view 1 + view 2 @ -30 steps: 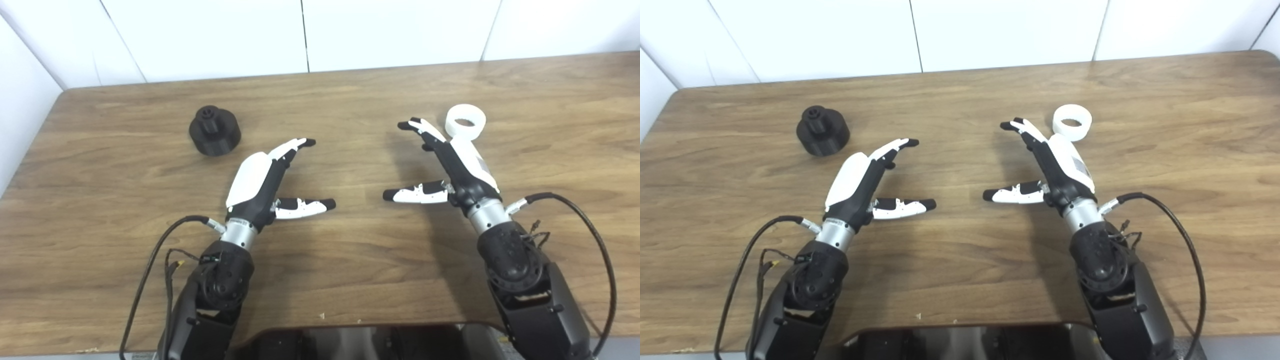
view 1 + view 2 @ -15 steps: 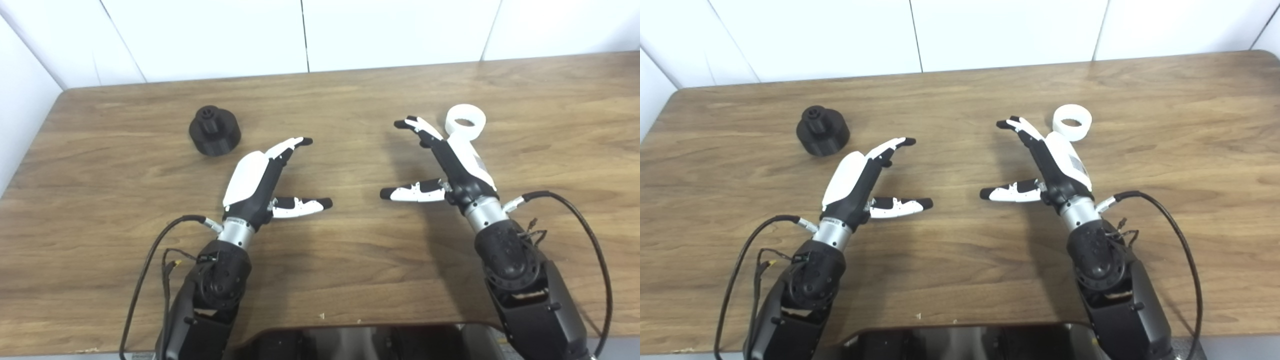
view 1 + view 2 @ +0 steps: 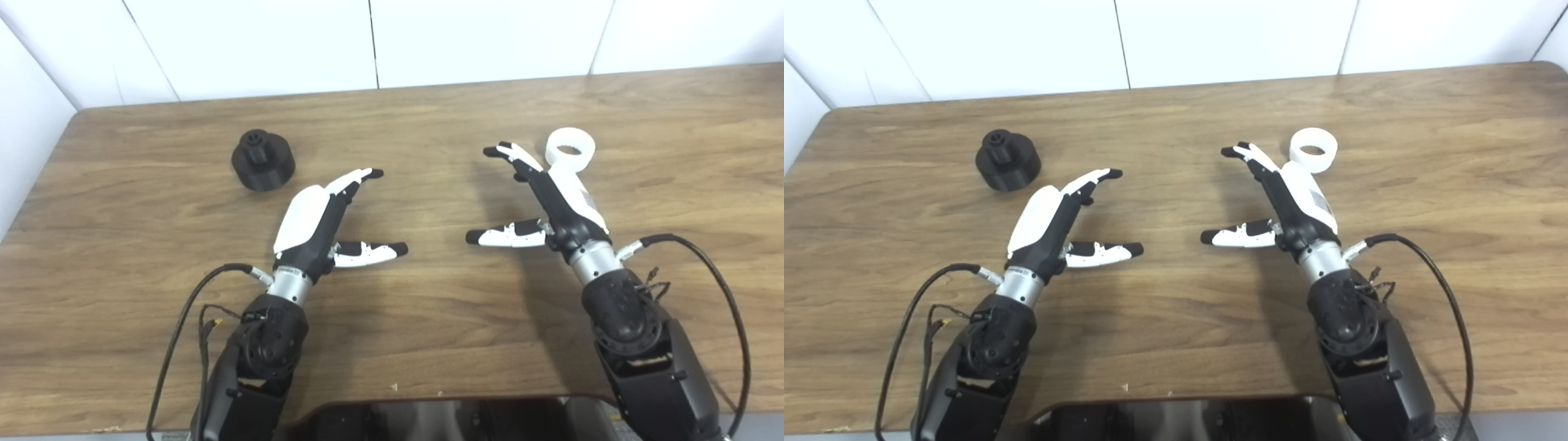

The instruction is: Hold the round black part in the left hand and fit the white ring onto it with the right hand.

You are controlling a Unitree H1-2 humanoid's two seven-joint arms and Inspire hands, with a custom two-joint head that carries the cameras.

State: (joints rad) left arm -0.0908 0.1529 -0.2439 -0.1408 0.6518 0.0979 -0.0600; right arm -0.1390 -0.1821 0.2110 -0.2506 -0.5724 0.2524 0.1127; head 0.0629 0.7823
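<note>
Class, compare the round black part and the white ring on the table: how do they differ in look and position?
The round black part is dark and solid with a raised hub; the white ring is pale and hollow. The part lies beyond the left hand, apart from it; the ring sits right by the right hand. Both rest unheld on the table.

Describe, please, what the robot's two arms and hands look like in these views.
Both match. Each left hand and right hand has a glossy white back shell over a black frame, with slim fingers in white segments ending in black tips. A ribbed silver wrist collar joins each hand to a bulky matte black forearm. A black cable loops from each wrist along the arm's outer side; thin loose wires sit beside the joint.
</note>
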